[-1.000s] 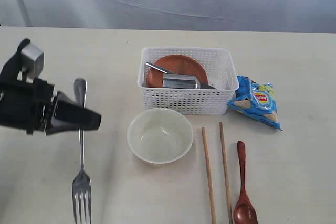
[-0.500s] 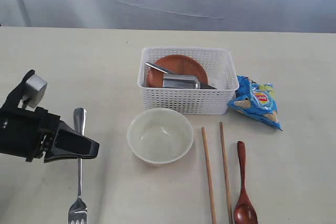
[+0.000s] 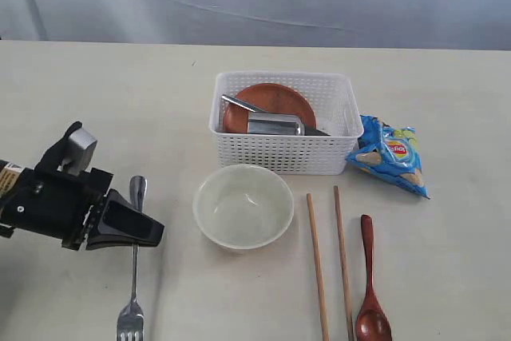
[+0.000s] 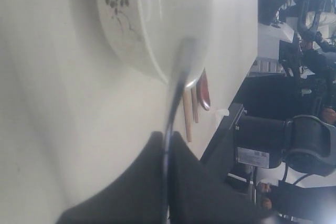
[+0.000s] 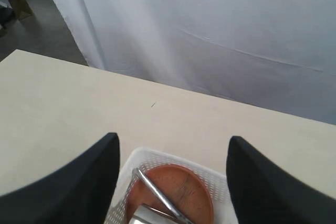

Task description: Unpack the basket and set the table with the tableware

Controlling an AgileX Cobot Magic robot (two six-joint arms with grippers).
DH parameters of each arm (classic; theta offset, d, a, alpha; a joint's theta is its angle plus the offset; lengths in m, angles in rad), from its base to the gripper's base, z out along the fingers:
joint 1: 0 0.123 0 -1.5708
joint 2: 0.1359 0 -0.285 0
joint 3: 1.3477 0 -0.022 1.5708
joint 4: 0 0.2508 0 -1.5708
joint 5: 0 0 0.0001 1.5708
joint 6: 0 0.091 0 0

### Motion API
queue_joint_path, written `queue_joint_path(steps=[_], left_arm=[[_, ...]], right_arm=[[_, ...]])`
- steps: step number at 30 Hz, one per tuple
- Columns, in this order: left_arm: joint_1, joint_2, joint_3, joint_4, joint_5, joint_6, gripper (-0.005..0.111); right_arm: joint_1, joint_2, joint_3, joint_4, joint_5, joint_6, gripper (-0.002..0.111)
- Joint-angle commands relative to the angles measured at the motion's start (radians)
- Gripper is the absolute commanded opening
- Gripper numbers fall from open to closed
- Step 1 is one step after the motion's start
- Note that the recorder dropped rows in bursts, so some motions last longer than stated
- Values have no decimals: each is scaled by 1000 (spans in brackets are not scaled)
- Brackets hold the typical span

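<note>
Left tool point(image 3: 150, 233), clamped on the fork point(image 3: 133, 277), has carried it nearer the bowl point(image 3: 243, 205), low over the desk point(image 3: 96, 101), so placing it looks close; right tool point(image 5: 173, 145) hangs, jaws apart, above the basket point(image 3: 279, 153)

- Exterior view: soft, even light from overhead. The table point(image 3: 96, 93) is bright with no glare, and focus is sharp throughout.
- Shadows are faint and short: a pale one under the bowl point(image 3: 243, 207), a thin one beside the fork point(image 3: 133, 277).
- Small glints on the steel cup point(image 3: 275, 124) and the spoon point(image 3: 373, 323).
- Left wrist view: the fork and the dark left gripper fingers point(image 4: 131, 198) are smeared, too close to focus. The room beyond the table edge is partly blown out white.
- Right wrist view: the right gripper fingers point(image 5: 79, 182) are dark and soft-edged. The curtain point(image 5: 210, 24) is evenly lit, with gently shaded folds.
</note>
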Motion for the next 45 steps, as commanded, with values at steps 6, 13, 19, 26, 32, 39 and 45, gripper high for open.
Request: queue_joint_path(steps=[6, 13, 19, 26, 32, 39, 45], left_arm=[[-5, 16, -82, -3, -4, -47, 0], [-5, 16, -95, -3, 4, -56, 0], [-5, 16, -95, -3, 34, -27, 0], [-5, 3, -110, -3, 101, -23, 0], [-31, -32, -138, -3, 163, -67, 0], [-98, -42, -140, -3, 263, -83, 0], [-98, -42, -140, -3, 249, -86, 0]], right_arm=[[-4, -2, 4, -2, -13, 2, 57], [-4, -2, 4, -2, -23, 0, 57], [-4, -2, 4, -2, -24, 0, 57], [-4, 0, 4, -2, -23, 0, 57], [-4, -1, 4, -2, -29, 0, 57], [-4, 3, 4, -2, -29, 0, 57], [-4, 3, 4, -2, 0, 0, 57]])
